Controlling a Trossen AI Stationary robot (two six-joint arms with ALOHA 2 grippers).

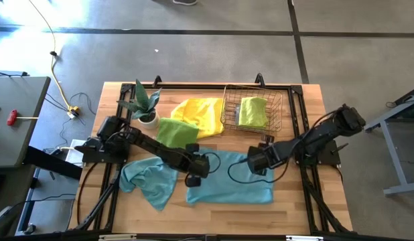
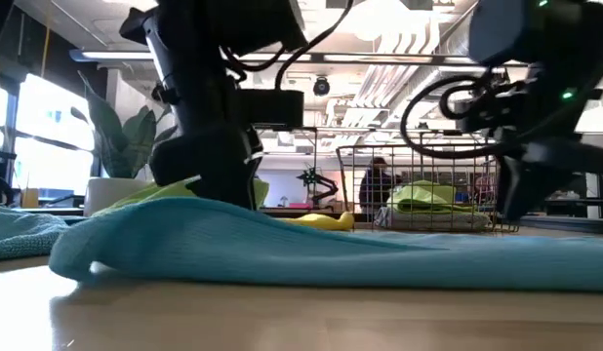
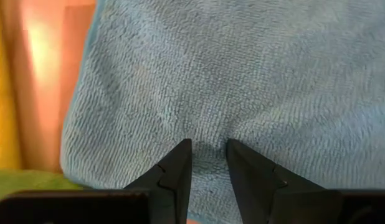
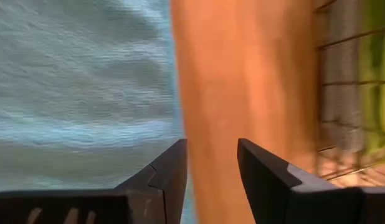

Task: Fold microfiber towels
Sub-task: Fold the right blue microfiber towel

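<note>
A teal blue towel [image 1: 230,181] lies spread on the table's middle. My left gripper [image 1: 195,173] is down on it near its left edge, part open on the cloth [image 3: 208,140]. My right gripper [image 1: 252,161] is open at the towel's far edge [image 4: 171,93], with one finger over the cloth and one over bare wood. A second teal towel [image 1: 150,182] lies crumpled at the left. A lime green towel [image 1: 173,131] and a yellow towel [image 1: 199,114] lie behind. Another green towel [image 1: 252,111] lies in the wire basket [image 1: 228,107]. My left gripper is down on the spread teal towel [image 3: 208,134] with its two fingertips apart, a little in from the left edge. The fingers come from above, pointing down. Creases run toward the fingertips. The cloth bulges up there [image 2: 199,210], and the rest lies on the table.
A potted plant [image 1: 145,107] stands at the far left, close to my left arm. The wire basket stands at the far right, just behind my right gripper. Bare wood [image 1: 214,217] shows along the near edge.
</note>
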